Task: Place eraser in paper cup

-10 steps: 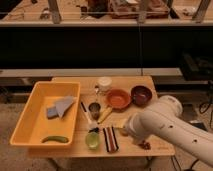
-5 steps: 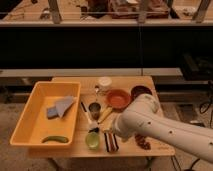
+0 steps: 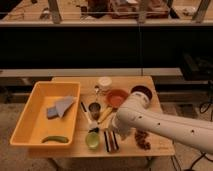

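A: Fingers?
B: Spread wide, holding nothing. The gripper (image 3: 119,130) hangs low over the worktop (image 3: 155,145) front.
A: And the eraser (image 3: 110,140)?
B: Just beside it on the tray (image 3: 35,127) side, lying flat, long axis running front to back, with black, red and white stripes.
A: The cup (image 3: 104,83)?
B: Upright at the far edge, well behind the eraser

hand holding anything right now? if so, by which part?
Nothing held. The hand is open, low over the table beside the eraser, which lies flat near the front edge.
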Controlling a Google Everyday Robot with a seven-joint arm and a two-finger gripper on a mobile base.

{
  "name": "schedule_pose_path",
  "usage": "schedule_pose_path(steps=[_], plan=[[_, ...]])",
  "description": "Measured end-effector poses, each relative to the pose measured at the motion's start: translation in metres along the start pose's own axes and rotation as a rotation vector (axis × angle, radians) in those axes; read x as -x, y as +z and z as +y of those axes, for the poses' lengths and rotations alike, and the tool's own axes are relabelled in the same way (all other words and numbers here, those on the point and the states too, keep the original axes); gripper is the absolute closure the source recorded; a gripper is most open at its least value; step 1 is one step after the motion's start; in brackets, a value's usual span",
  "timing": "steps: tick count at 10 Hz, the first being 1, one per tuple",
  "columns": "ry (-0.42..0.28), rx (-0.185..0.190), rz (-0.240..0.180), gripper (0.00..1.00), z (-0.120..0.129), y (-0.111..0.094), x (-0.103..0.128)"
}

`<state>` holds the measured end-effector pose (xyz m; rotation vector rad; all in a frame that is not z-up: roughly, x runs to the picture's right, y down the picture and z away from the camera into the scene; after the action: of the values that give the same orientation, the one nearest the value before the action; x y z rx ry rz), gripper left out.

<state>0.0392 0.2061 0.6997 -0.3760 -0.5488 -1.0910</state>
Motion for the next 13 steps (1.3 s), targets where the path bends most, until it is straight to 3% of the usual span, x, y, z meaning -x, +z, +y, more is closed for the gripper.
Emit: schedule_pose_path(steps=[4, 8, 13], plan=[[-0.002, 0.036, -0.022, 0.35, 0.004, 0.034, 0.001], [-0.02, 0.047, -0.023, 0.35, 0.001, 0.055, 0.01], [0.007, 0.057, 0.0, 0.35, 0.006, 0.065, 0.007]])
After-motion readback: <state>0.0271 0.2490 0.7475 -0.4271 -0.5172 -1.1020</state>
